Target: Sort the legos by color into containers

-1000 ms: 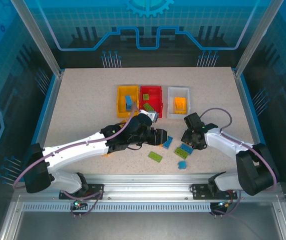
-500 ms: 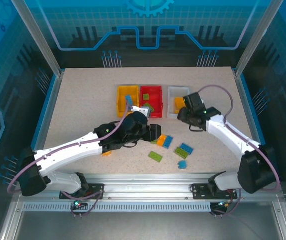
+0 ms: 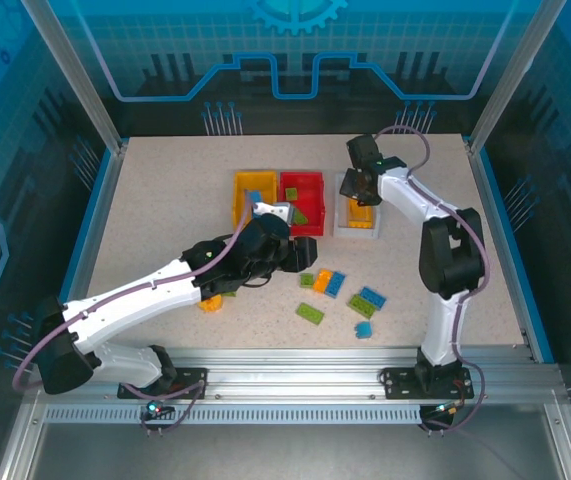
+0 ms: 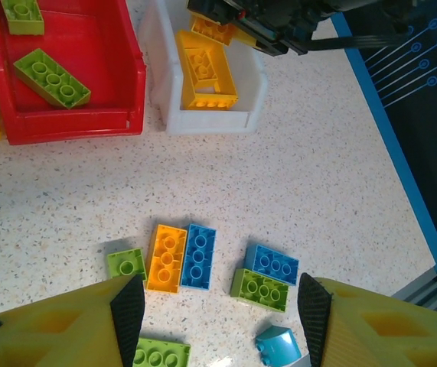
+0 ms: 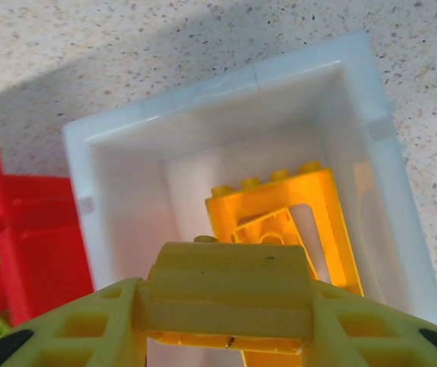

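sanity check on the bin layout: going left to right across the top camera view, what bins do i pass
yellow-orange bin → red bin → white bin

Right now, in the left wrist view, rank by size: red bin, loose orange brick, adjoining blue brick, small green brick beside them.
red bin
orange brick and blue brick: look alike
small green brick
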`<move>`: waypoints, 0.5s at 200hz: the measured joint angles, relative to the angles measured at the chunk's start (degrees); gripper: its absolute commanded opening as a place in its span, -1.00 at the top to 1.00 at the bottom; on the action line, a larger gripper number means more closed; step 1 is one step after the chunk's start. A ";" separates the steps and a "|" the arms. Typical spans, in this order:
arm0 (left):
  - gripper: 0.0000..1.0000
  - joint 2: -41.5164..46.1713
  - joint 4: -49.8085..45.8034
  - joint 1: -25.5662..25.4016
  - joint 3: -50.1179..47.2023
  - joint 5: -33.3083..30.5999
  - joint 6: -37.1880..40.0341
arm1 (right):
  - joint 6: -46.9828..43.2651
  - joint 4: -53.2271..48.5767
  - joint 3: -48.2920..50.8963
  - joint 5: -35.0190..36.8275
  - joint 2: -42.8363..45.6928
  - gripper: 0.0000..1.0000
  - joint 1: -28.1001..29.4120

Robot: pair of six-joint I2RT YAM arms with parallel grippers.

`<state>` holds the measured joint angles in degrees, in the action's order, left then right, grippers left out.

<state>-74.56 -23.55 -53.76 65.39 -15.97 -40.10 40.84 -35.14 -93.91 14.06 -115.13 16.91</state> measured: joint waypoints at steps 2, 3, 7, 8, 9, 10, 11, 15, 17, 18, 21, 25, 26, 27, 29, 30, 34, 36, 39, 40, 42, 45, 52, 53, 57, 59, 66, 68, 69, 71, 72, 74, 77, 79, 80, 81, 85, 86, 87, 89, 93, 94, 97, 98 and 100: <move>-0.20 0.02 -0.11 0.00 0.00 -0.13 0.00 | 0.02 -0.02 -0.11 -0.02 -0.15 -0.02 -0.04; -0.20 0.04 -0.15 0.00 0.00 -0.15 0.00 | -0.09 -0.24 -0.42 -0.07 -0.61 -0.04 -0.11; -0.20 0.07 -0.26 0.00 0.00 -0.28 0.00 | -0.13 -0.46 -0.76 -0.07 -1.11 -0.06 -0.20; -0.20 0.09 -0.28 0.00 0.00 -0.33 0.00 | -0.13 -0.46 -0.87 -0.07 -1.25 -0.07 -0.24; -0.20 0.11 -0.33 0.00 0.00 -0.35 0.00 | -0.13 -0.48 -0.96 -0.07 -1.38 -0.08 -0.26; -0.20 0.17 -0.39 -0.02 0.00 -0.39 0.00 | -0.22 -0.61 -1.05 -0.09 -1.49 -0.09 -0.26; -0.20 0.17 -0.42 -0.02 0.00 -0.39 0.00 | -0.39 -0.79 -1.25 -0.13 -1.70 -0.11 -0.33; -0.20 0.26 -0.52 -0.02 0.00 -0.55 0.00 | -0.39 -0.96 -1.42 -0.20 -1.99 -0.13 -0.39; -0.20 0.31 -0.59 -0.02 0.00 -0.61 0.00 | -0.39 -1.11 -1.64 -0.24 -2.38 -0.15 -0.48; -0.20 0.33 -0.61 -0.02 0.00 -0.66 0.00 | -0.44 -1.14 -1.68 -0.24 -2.43 -0.16 -0.48; -0.20 0.44 -0.72 0.00 0.00 -0.81 0.00 | -0.61 -1.31 -1.81 -0.22 -2.69 -0.19 -0.52; -0.20 0.59 -0.92 0.00 0.00 -0.94 0.00 | -0.61 -1.62 -2.03 -0.24 -2.99 -0.22 -0.57; -0.20 0.63 -0.96 0.00 0.00 -0.98 0.00 | -0.72 -1.73 -2.05 -0.24 -3.04 -0.22 -0.59; -0.20 0.68 -1.03 0.00 0.00 -1.01 0.00 | -0.79 -1.79 -2.12 -0.26 -3.10 -0.23 -0.59; -0.20 0.76 -1.14 0.00 0.00 -1.07 -0.02 | -0.63 -1.86 -2.14 -0.28 -3.17 -0.25 -0.63; -0.20 0.81 -1.20 0.00 0.00 -1.11 -0.02 | -0.57 -1.88 -2.16 -0.26 -3.21 -0.25 -0.63; -0.20 0.92 -1.36 0.00 0.00 -1.29 -0.02 | -0.98 -2.05 -2.23 -0.35 -3.28 -0.27 -0.63; -0.20 1.07 -1.53 0.02 0.00 -1.38 -0.02 | -0.90 -2.10 -2.23 -0.39 -3.30 -0.28 -0.63; -0.20 1.20 -1.75 0.02 0.00 -1.44 -0.02 | -0.94 -2.29 -2.27 -0.50 -3.28 -0.29 -0.63; -0.20 1.22 -1.75 0.02 0.00 -1.53 -0.04 | -1.03 -2.34 -2.29 -0.55 -3.30 -0.30 -0.63; -0.20 1.33 -1.97 0.02 0.00 -1.62 -0.02 | -1.09 -2.45 -2.34 -0.61 -3.28 -0.30 -0.63; -0.20 1.49 -2.16 0.04 -0.02 -1.81 -0.04 | -1.05 -2.60 -2.43 -0.68 -3.28 -0.32 -0.63; -0.20 1.84 -2.67 0.04 -0.02 -2.12 -0.09 | -1.22 -2.78 -2.67 -0.85 -3.28 -0.34 -0.63; -0.20 1.88 -2.71 0.04 -0.02 -2.16 -0.07 | -1.31 -2.82 -2.75 -0.87 -3.28 -0.35 -0.63; -0.20 2.10 -3.13 0.09 -0.02 -2.36 -0.13 | -1.29 -2.89 -2.93 -0.92 -3.28 -0.35 -0.63; -0.20 2.21 -3.28 0.13 -0.02 -2.43 -0.20 | -1.38 -2.91 -2.97 -0.94 -3.28 -0.35 -0.63; -0.20 2.58 -3.76 0.28 -0.17 -2.67 -0.39 | -1.46 -2.93 -3.10 -1.07 -3.23 -0.35 -0.63; -0.20 2.67 -3.87 0.33 -0.24 -2.71 -0.44 | -1.49 -2.97 -3.17 -1.07 -3.17 -0.35 -0.63; -0.20 2.75 -3.96 0.39 -0.31 -2.75 -0.46 | -1.49 -2.97 -3.17 -1.09 -3.17 -0.35 -0.63; -0.20 2.86 -4.15 0.46 -0.35 -2.80 -0.48 | -1.49 -2.99 -3.19 -1.09 -3.15 -0.35 -0.63; -0.20 2.91 -4.22 0.48 -0.37 -2.82 -0.48 | -1.49 -2.99 -3.19 -1.09 -3.13 -0.34 -0.63; -0.20 3.02 -4.48 0.57 -0.44 -2.89 -0.50 | -1.51 -2.99 -3.19 -1.09 -3.02 -0.34 -0.63; -0.20 3.17 -4.81 0.72 -0.55 -2.97 -0.57 | -1.51 -2.99 -3.19 -1.11 -2.91 -0.33 -0.61; -0.20 3.32 -5.01 0.85 -0.68 -3.10 -0.66 | -1.51 -3.02 -3.19 -1.14 -2.80 -0.32 -0.61; -0.20 3.39 -5.18 0.92 -0.74 -3.17 -0.72 | -1.51 -3.02 -3.19 -1.14 -2.75 -0.32 -0.61; -0.20 3.39 -5.18 0.92 -0.74 -3.17 -0.72 | -1.51 -3.02 -3.19 -1.14 -2.75 -0.32 -0.61; -0.20 3.63 -5.88 1.25 -0.92 -3.39 -0.96 | -1.57 -3.06 -3.19 -1.14 -2.45 -0.30 -0.61; -0.20 3.69 -6.03 1.31 -0.98 -3.41 -0.98 | -1.62 -3.06 -3.19 -1.14 -2.40 -0.30 -0.61; -0.20 3.69 -6.03 1.31 -0.98 -3.41 -0.98 | -1.62 -3.06 -3.19 -1.14 -2.36 -0.30 -0.61; -0.20 3.80 -6.34 1.51 -1.09 -3.54 -1.14 | -1.66 -3.08 -3.19 -1.14 -2.23 -0.29 -0.61; -0.20 4.00 -6.91 1.75 -1.27 -3.74 -1.42 | -1.73 -3.06 -3.19 -1.14 -1.92 -0.28 -0.61; -0.20 4.11 -7.23 1.97 -1.36 -3.80 -1.64 | -1.77 -3.06 -3.19 -1.14 -1.77 -0.28 -0.61; -0.20 4.28 -7.72 2.36 -1.51 -3.80 -1.81 | -1.90 -3.06 -3.19 -1.14 -1.44 -0.27 -0.57; -0.20 4.33 -7.82 2.47 -1.55 -3.82 -1.90 | -1.95 -3.06 -3.19 -1.14 -1.31 -0.27 -0.55; -0.20 4.46 -8.20 2.71 -1.66 -3.82 -2.08 | -1.95 -3.06 -3.17 -1.09 -0.98 -0.27 -0.50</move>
<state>-70.11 -31.75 -51.05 63.72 -19.79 -42.17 38.89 -38.20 -97.08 12.97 -116.11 16.40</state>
